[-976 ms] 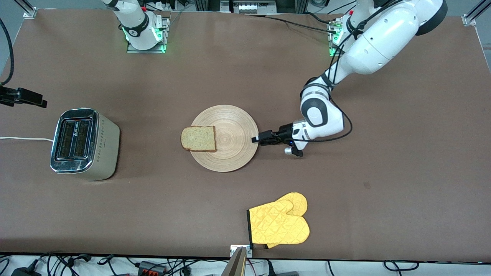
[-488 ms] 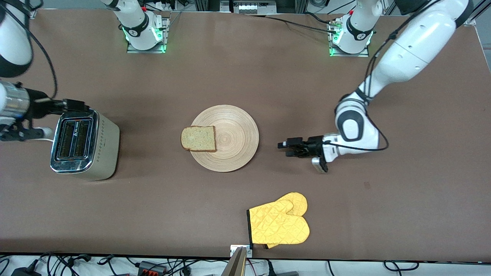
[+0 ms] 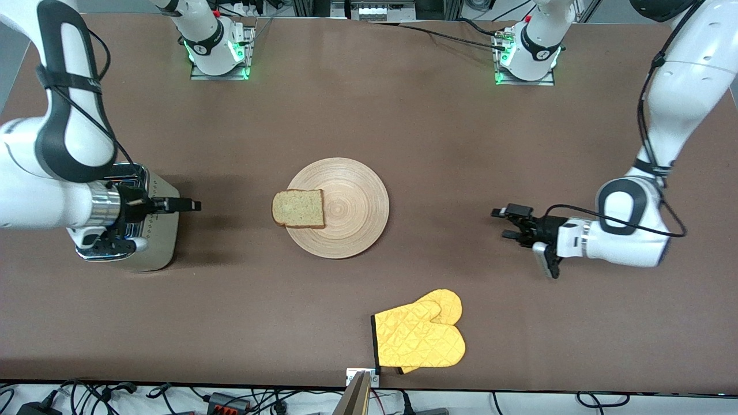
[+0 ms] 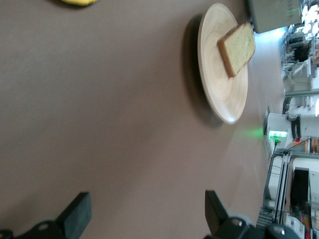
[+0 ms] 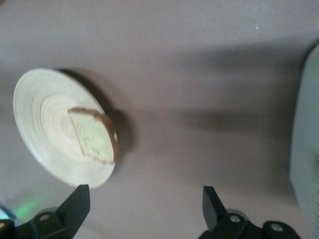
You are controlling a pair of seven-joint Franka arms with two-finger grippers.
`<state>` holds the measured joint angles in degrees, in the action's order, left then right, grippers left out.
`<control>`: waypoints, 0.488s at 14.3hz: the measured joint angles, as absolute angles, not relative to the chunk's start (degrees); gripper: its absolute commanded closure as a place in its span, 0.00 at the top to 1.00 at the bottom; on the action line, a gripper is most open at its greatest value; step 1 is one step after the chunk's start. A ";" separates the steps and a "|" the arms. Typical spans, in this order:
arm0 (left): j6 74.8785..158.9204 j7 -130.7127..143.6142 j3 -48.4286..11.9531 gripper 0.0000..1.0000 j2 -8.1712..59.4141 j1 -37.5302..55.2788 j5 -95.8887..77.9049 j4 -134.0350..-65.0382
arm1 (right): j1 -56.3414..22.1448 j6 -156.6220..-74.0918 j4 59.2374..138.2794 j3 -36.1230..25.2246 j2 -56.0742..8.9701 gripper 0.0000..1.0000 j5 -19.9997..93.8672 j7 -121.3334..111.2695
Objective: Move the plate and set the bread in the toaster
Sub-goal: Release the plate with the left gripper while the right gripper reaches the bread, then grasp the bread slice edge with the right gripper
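Observation:
The light-wood plate (image 3: 353,214) lies at the table's middle. The bread (image 3: 298,208) lies flat on it and overhangs its rim toward the toaster (image 3: 160,231), which stands at the right arm's end, largely covered by the right arm. My right gripper (image 3: 191,204) is open and empty, over the table between toaster and plate. Its wrist view shows the plate (image 5: 42,112), bread (image 5: 94,137) and toaster side (image 5: 306,149) past the gripper (image 5: 144,211). My left gripper (image 3: 503,223) is open and empty, over bare table toward the left arm's end. Its view (image 4: 144,219) shows the plate (image 4: 224,84) and bread (image 4: 237,47).
A yellow quilted oven mitt (image 3: 420,334) lies near the table's front edge, nearer the front camera than the plate. Its edge shows in the left wrist view (image 4: 79,1). Cables and power strips run along the table's edges.
My left gripper has drawn back from the plate's rim toward the left arm's end. My right arm has swung in over the toaster toward the plate. Plate and bread have not moved.

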<state>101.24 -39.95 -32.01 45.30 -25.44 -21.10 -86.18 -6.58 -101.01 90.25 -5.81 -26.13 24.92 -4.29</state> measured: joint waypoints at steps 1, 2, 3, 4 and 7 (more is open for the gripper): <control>97.00 -37.31 -32.20 1.00 44.90 -25.31 -17.99 -83.20 | -7.63 -103.33 91.65 -5.79 -25.92 1.00 25.17 -2.82; 93.35 -34.52 -32.42 1.00 44.31 -25.08 -15.17 -80.71 | -8.78 -105.32 92.58 -5.78 -25.72 1.00 25.81 -1.50; 90.27 -31.47 -32.71 1.00 43.46 -24.81 -12.36 -78.79 | -9.91 -107.86 93.65 -5.76 -25.55 1.00 27.89 -0.45; 87.82 -28.48 -33.03 1.00 42.33 -24.49 -9.74 -77.48 | -10.79 -111.11 95.19 -5.76 -25.41 1.00 31.14 -0.25; 82.48 -21.60 -33.36 1.00 37.09 -22.49 -0.48 -75.89 | -14.06 -123.92 101.70 -5.66 -25.33 1.00 37.59 -5.88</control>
<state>82.48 -21.60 -33.36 37.09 -22.49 -0.48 -75.89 -14.06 -123.92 101.70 -5.66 -25.33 37.59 -5.88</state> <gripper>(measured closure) 0.000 0.000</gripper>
